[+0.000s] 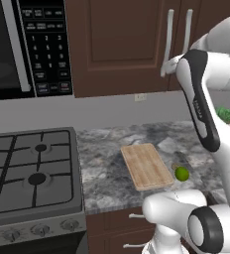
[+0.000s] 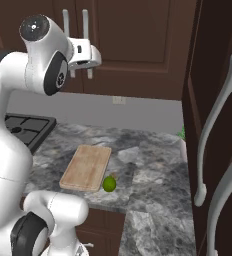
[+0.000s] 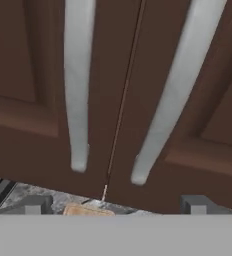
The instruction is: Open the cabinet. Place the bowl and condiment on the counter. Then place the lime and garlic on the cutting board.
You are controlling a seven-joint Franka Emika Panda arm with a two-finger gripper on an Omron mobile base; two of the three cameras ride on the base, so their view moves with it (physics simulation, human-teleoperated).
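While the fingers (image 3: pixel 115 204) stand spread wide and grasp nothing before the shut cabinet doors (image 3: pixel 33 90), they could close between the two handles (image 3: pixel 78 85) and miss both.

One cutting board (image 1: pixel 146 166), one lime (image 1: pixel 182 173), two cabinet handles (image 3: pixel 78 90), perhaps four stove burners (image 1: pixel 37 178)

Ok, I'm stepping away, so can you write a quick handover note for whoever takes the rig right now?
Pincer: open, holding nothing, raised facing the two cabinet handles.
Cabinet: both doors shut.
Lime: on the counter, beside the board's right edge.
Bowl, condiment, garlic: unseen, presumably inside the cabinet.
Done: nothing yet.
Left: open the cabinet, set bowl and condiment on the counter, then lime and garlic on the board.
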